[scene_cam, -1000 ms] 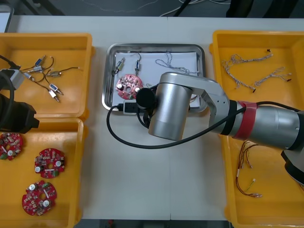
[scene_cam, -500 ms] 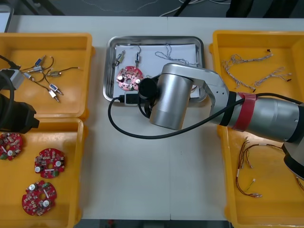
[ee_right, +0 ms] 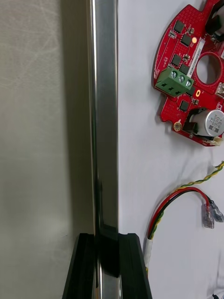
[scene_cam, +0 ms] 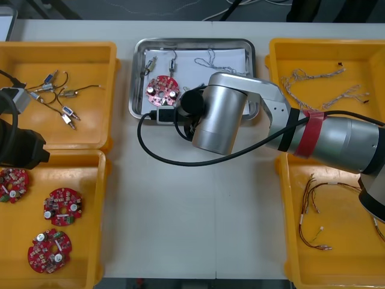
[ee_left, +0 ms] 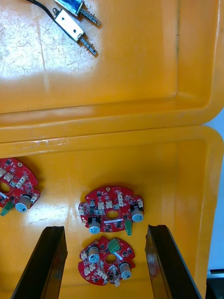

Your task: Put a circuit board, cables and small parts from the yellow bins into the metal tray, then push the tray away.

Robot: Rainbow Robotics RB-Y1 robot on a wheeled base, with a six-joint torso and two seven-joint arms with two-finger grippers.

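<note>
Table point(scene_cam: 198, 211): the tray sits toward its far edge, between the bins.
Bins point(scene_cam: 72, 44): two at each side, with stock left in them.
Tray point(scene_cam: 139, 51): loaded, so the push looks like the step in hand.
Right gripper point(ee_right: 106, 236): at the tray's near rim, fingers drawn almost together and pinching that rim.
Left gripper point(ee_left: 105, 229): idle over the near left bin, fingers wide apart, holding nothing.
Board point(scene_cam: 163, 90): flat in the tray, near the pinched rim.
Cables point(scene_cam: 210, 63): in the tray, to the right of the board.
Parts point(scene_cam: 151, 65): in the tray's far left corner.
Next: likely a straight shove toward the far edge, with the rim held square so the tray does not skew.
</note>
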